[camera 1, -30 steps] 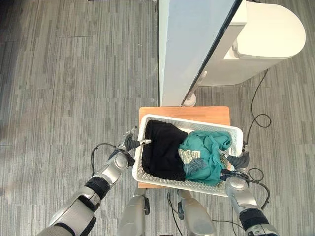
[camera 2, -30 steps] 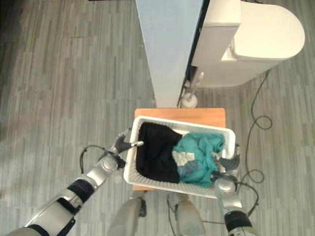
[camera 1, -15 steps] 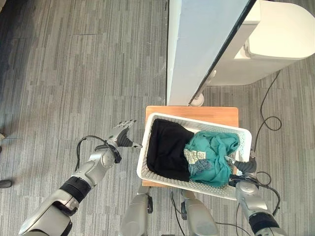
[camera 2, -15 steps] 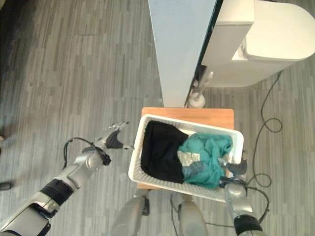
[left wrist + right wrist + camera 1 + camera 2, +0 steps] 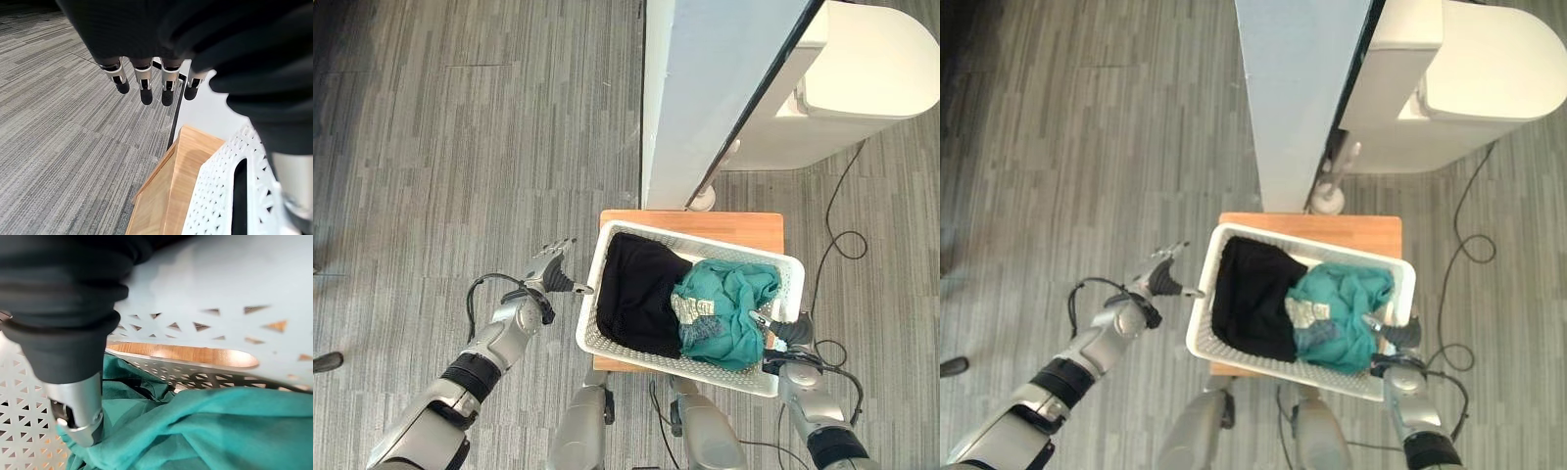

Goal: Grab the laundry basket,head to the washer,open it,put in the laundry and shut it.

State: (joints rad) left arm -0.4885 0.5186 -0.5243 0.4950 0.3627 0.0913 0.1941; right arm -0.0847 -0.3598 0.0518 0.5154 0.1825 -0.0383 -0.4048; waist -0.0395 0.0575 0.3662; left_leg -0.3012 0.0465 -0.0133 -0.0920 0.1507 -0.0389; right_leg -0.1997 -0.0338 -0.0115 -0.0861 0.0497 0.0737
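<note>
— What do we have underfoot? 
— We see grey striped carpet floor point(image 5: 460, 147) across the left of the frame. 
— And upper right? 
— We see a tall pale panel point(image 5: 705, 88) beside a white appliance point(image 5: 862, 78); below them, a small wooden table point(image 5: 744, 223).

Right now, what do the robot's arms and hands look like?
Both arms are shiny silver-grey, with a dark band around each forearm. Each hand has a dark ribbed cover around the base of its thumb. The left hand has silver fingers with rounded dark tips, lined up in a row. The right hand shows the same dark cover and a smooth silver thumb.
</note>
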